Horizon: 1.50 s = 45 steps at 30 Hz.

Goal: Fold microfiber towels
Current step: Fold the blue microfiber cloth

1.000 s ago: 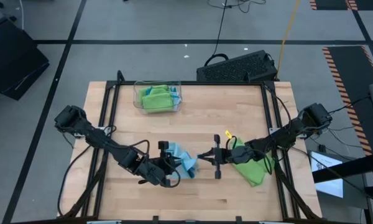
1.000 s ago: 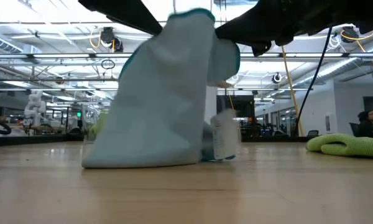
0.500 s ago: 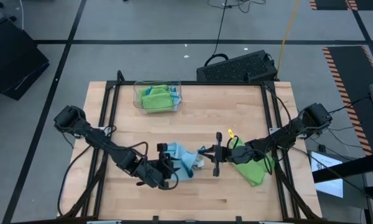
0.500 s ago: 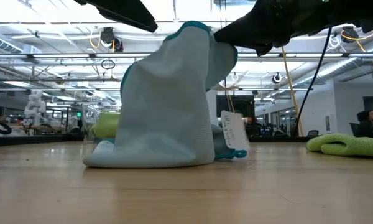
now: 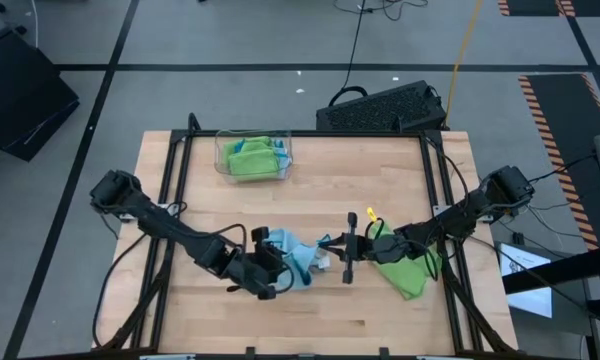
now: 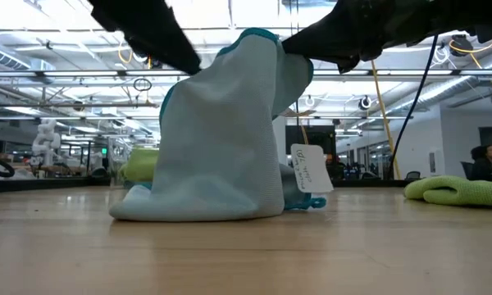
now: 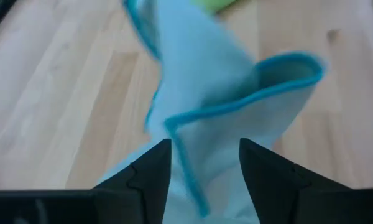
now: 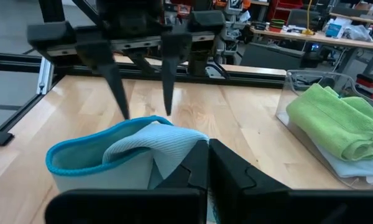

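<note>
blue towel held up mid-table
right gripper clamped on its top edge; left gripper beside it, fingers apart

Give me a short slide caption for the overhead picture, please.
Right gripper pinches the light blue towel mid-table, left gripper open beside it; a green towel waits nearby.

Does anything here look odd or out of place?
Yes: the light blue towel stands up in a crumpled peak mid-table rather than lying flat, pinched at its top by the right gripper. The left gripper stands open beside it.
</note>
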{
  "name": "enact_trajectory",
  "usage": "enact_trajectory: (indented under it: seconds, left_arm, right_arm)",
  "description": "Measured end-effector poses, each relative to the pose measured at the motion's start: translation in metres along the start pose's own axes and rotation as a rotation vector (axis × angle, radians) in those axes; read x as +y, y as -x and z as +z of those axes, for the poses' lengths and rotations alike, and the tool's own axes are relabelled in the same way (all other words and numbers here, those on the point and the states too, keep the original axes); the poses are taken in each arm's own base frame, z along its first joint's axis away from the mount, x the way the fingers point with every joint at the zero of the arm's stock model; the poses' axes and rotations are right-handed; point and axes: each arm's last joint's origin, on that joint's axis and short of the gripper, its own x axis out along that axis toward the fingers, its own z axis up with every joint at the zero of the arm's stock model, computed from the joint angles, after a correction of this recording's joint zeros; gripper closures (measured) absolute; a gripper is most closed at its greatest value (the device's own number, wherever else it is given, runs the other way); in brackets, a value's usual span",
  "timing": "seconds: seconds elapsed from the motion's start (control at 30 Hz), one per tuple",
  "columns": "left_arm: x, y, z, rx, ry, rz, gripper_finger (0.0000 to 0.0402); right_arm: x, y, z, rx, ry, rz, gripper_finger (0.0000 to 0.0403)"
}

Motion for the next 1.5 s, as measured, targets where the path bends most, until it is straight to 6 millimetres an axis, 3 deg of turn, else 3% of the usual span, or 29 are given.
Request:
enact_trajectory:
  seconds: [0.3,0.43,0.83,1.27,1.5]
  left_arm:
    - [0.006,-0.023,-0.002,0.011,-0.131,0.065,0.0177]
    - [0.011,-0.026,0.0,0.011,-0.152,0.084,0.0202]
    - [0.005,-0.022,-0.001,0.002,-0.213,0.068,0.0331]
    - [-0.003,-0.017,-0.003,-0.015,-0.23,0.08,0.0324]
    - [-0.007,-0.013,-0.006,-0.008,-0.257,0.077,0.0359]
  right_arm:
    - [0.0,0.0,0.0,0.004,-0.008,0.001,0.0401]
    - [0.0,0.0,-0.002,0.015,-0.001,0.0,0.0401]
    - [0.0,0.0,-0.002,0.021,0.002,0.0,0.0401]
    - [0.0,0.0,-0.002,0.024,-0.004,-0.003,0.0401]
    - [-0.001,0.0,-0.003,0.025,-0.003,-0.005,0.0401]
